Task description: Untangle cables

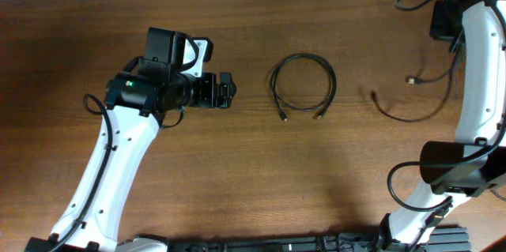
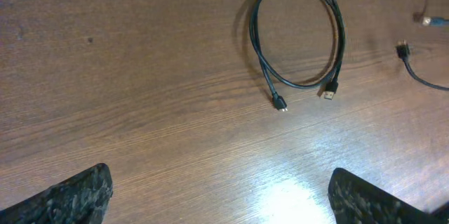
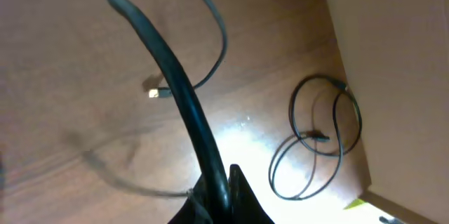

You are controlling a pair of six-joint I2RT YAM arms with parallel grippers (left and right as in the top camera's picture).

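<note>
Black textured fingers of the left pincer stand spread wide at the bottom corners of its wrist view, pinching nothing, above the brown wood-grain worktop. Just ahead of it lies a thin black cable wound into a round coil, its two small plugs lying near each other on the ring's near side without touching. Well apart to the right, a second thin black cord hangs from the right pincer in a loose open curve, with a pale-tipped plug close by. The white right arm hides whether that plug belongs to the same cord. The cords look already parted, so the step in hand is probably the right pincer carrying off the second cord. Opening out the coil would call for the left pincer to come down on one plug end and draw it outward without dragging the whole ring. The right pincer shows only as a dark wedge at the frame's bottom edge, behind a thick black arm wire, but it is pressed together. A looped thin cord near the worktop's edge in that view may be the same coil, but this is unclear.
</note>
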